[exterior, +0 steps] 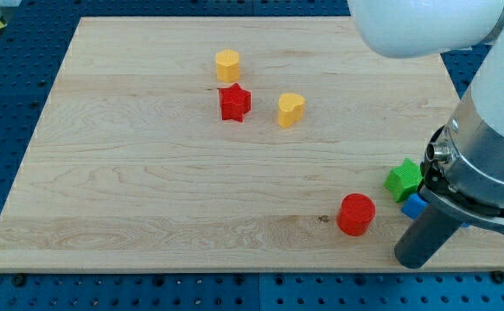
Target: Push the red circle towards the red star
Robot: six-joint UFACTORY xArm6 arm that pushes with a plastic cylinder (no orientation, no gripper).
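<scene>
My tip (411, 262) down on the bench (148, 190), close to the bench's bottom edge at the view's right. Only a straight dark rod end on show, so no telling of any claw being apart or together.

Nearest to my tip, just up and to the view's right: a blue block (415, 206), mostly hidden behind the rod, shape not clear. Just above that, touching or nearly touching it, a green star (403, 180).

To the view's left of my tip and a little higher: the red circle (356, 214), near but apart from the rod, alone on bare wood.

Well up and to the view's left of my tip, a loose cluster of three. First a yellow heart (290, 110). Then, further left, the red star (234, 103), well apart from the red circle. Just above the red star, a yellow hexagon (227, 65), almost touching it.

By count: two red blocks, two yellow, one green, two blue, seven in all.

Above my tip, the white and grey arm body (494, 130), filling the view's upper right. Around the bench, a blue perforated surface (1, 86).
</scene>
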